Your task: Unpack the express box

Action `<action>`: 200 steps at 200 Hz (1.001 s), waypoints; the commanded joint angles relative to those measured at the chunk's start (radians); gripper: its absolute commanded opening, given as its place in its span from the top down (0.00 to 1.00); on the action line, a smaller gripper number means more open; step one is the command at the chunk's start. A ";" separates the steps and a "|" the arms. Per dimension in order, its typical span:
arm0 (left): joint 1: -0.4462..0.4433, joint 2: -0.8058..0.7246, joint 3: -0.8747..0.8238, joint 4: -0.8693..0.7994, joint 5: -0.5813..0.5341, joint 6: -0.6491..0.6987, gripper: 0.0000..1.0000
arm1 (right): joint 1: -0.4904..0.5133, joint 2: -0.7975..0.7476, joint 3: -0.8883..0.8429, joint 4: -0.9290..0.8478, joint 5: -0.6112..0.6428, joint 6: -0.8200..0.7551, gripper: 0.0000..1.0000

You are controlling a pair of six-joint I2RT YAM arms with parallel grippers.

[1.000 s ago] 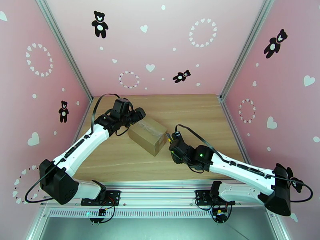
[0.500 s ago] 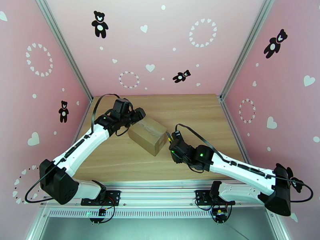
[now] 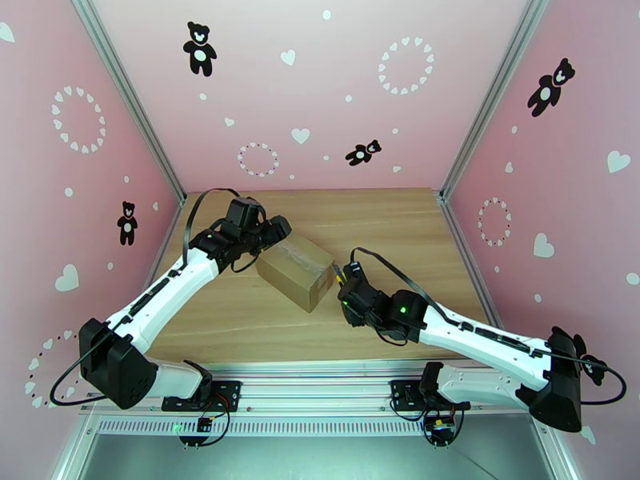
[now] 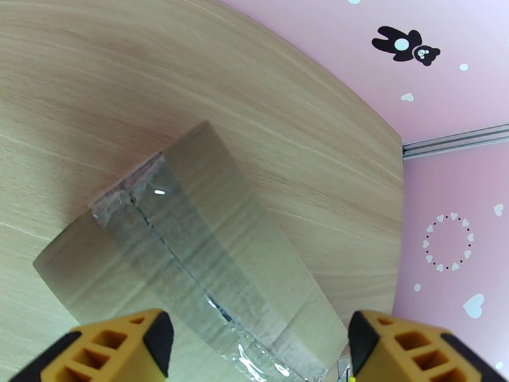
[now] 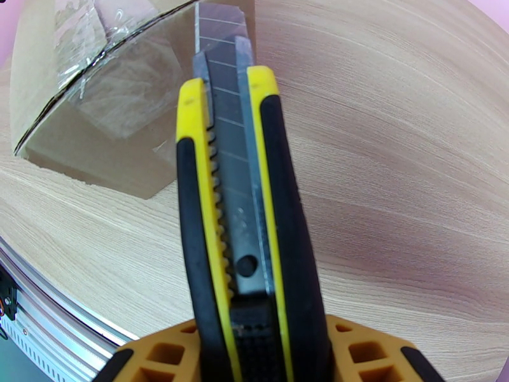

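Observation:
The express box (image 3: 296, 271) is a small brown carton with shiny clear tape along its top seam, lying at an angle mid-table. My left gripper (image 3: 274, 229) hovers over its far left end, open, with the yellow fingers (image 4: 121, 348) on either side of the taped seam (image 4: 191, 262). At the box's near right end, my right gripper (image 3: 344, 288) is shut on a yellow and black utility knife (image 5: 235, 205). The extended blade (image 5: 219, 33) points at the taped end of the box (image 5: 108, 103), and its tip overlaps the box's top corner edge.
The wooden table (image 3: 384, 226) has bare room to the right of and behind the box. Pink walls with bear and heart prints enclose it on three sides. A metal rail (image 3: 320, 378) runs along the near edge by the arm bases.

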 commanded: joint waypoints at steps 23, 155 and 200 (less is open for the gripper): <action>-0.006 -0.020 -0.007 0.019 -0.016 -0.005 0.21 | 0.005 0.007 0.044 0.017 0.012 -0.005 1.00; -0.005 -0.010 0.004 0.014 -0.010 -0.004 0.21 | 0.021 0.025 0.047 0.007 0.021 0.003 1.00; -0.006 -0.014 0.002 0.014 -0.011 -0.005 0.21 | 0.036 0.027 0.053 -0.001 0.032 0.007 1.00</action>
